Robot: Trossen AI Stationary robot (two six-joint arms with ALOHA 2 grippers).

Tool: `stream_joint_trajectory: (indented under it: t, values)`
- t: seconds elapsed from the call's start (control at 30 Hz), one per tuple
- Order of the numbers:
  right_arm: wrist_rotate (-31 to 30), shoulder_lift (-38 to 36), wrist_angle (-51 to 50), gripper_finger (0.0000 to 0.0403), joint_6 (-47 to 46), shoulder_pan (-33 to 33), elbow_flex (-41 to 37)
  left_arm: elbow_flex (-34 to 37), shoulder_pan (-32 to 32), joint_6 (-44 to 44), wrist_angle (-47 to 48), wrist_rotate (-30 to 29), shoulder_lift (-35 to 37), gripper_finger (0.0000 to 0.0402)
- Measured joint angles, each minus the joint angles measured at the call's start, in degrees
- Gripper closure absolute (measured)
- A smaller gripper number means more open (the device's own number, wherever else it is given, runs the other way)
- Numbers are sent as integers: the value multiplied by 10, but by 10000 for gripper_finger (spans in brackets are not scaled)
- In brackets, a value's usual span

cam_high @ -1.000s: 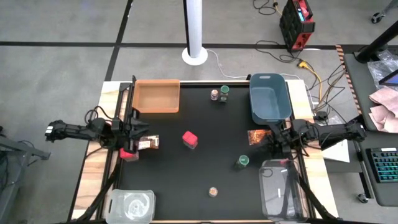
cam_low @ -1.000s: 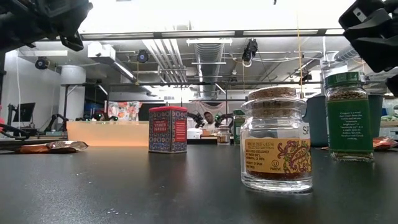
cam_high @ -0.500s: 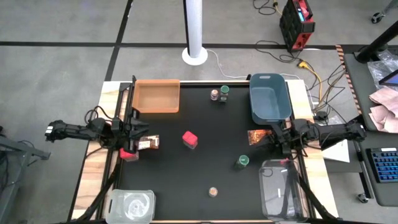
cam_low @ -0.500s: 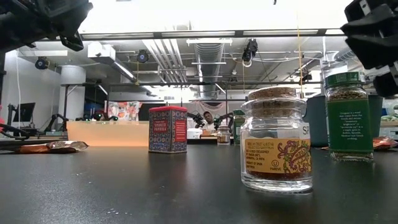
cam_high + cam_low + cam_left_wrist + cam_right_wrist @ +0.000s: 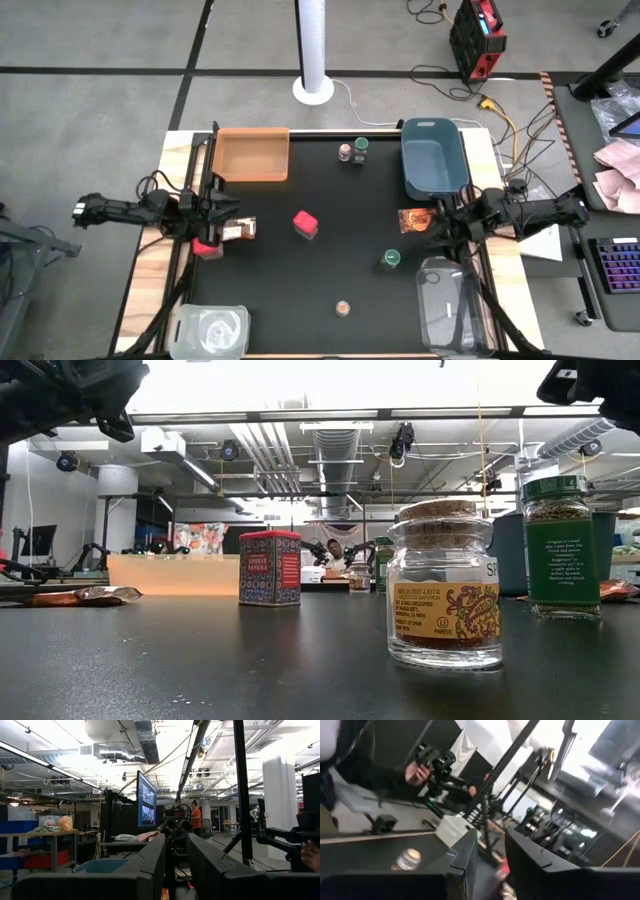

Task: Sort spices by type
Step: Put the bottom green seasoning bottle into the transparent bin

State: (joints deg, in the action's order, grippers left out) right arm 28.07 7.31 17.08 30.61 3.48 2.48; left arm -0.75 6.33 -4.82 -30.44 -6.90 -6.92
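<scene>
Nearest the front edge, the cork jar [image 5: 444,584] is standing alone, well apart from everything. Its label is showing a paisley pattern, and I am reading "Product of Spain" in the small print; the rest is too fine. Just behind it on the right, the green jar [image 5: 561,546] is carrying a green label whose writing I cannot make out.

In the middle, one red box [image 5: 305,224] is sitting upright, and its face is reading "Smoked Paprika". The other red box [image 5: 205,246] is lying at the left edge, touching or almost touching the left packet [image 5: 238,230].

You are holding the left gripper [image 5: 222,226] right over that crowded pair, with its fingers a narrow slot apart and gripping nothing. Coming down there, you are risking catching the box and the packet together, or nudging the box off the edge.

You are hovering the right gripper [image 5: 437,224], fingers likewise slightly apart and empty, beside the right packet [image 5: 411,220]. That packet is flat, so closing on it may be scraping the mat or just sliding it away. Swinging toward the front, the arm could be tipping the tall green jar.

At the far edge, the two far jars [image 5: 352,152] are standing side by side between the tray [image 5: 252,135] and the tub [image 5: 433,130]. Reaching for one is risking toppling its neighbour.
</scene>
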Motion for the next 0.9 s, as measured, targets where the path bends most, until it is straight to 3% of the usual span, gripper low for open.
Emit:
stream_joint_trajectory:
  t: [0.27,0.37,0.4,0.43,0.53,0.57,0.67,0.9]
  values:
    - [-1,0,0,312,52,0,0,0,0,0,0,0,0,335]
    - [-1,0,2,312,-59,0,0,0,0,-1,0,0,0,335]
    - [-31,0,8,312,-121,0,4,0,0,-1,0,0,0,335]
    - [-99,0,6,312,-193,-1,14,0,0,-3,0,0,0,335]
    - [-389,2,-88,312,-372,-4,60,0,0,-3,0,-5,0,335]
    - [-445,9,-136,312,-410,-3,78,0,0,-3,0,-10,0,335]
    - [-476,31,-235,312,-465,-3,128,0,0,-4,0,-15,0,335]
    - [-472,110,-289,312,-471,-3,223,0,0,7,0,-16,-1,335]
